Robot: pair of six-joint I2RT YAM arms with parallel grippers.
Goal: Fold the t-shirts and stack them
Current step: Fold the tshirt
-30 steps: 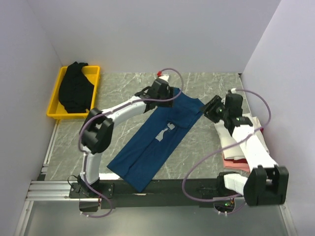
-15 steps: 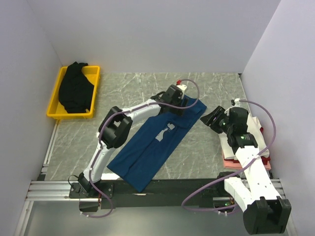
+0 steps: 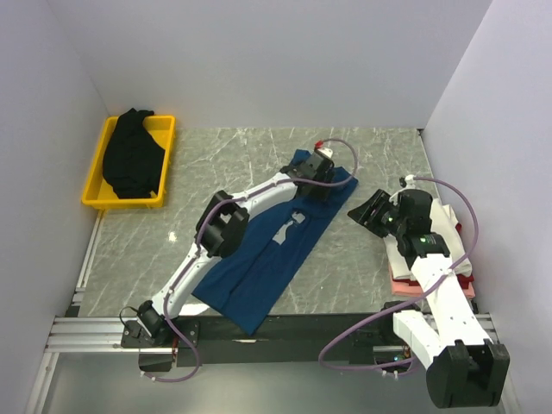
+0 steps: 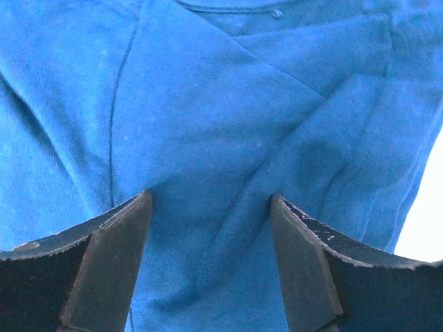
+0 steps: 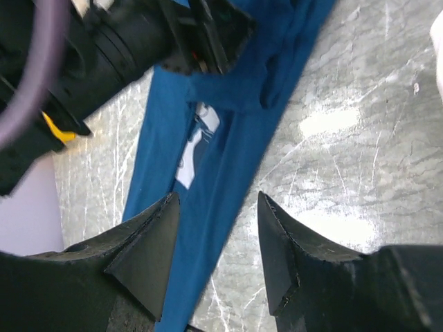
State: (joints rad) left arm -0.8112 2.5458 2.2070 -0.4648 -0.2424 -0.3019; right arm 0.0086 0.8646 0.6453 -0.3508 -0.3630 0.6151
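The dark blue t-shirt point(image 3: 259, 259) lies folded lengthwise on the marble table, its pale print point(image 3: 289, 226) showing in a gap. My left gripper point(image 3: 321, 183) is open just above the shirt's far end; blue cloth point(image 4: 208, 138) fills the left wrist view between the fingers. My right gripper point(image 3: 362, 211) is open and empty, hovering over bare table right of the shirt point(image 5: 228, 138). A black t-shirt point(image 3: 131, 155) lies in the yellow tray point(image 3: 166, 129). Folded white point(image 3: 444, 226) and pink or red shirts point(image 3: 414, 285) are stacked at the right, partly hidden by my right arm.
White walls close in the table on the left, back and right. The black rail with the arm bases point(image 3: 293, 332) runs along the near edge. Purple cables point(image 3: 362, 297) loop off both arms.
My left gripper has moved right along the shirt's far end and the arm stretched out. My right gripper pulled back from the shirt, a little toward the near side.
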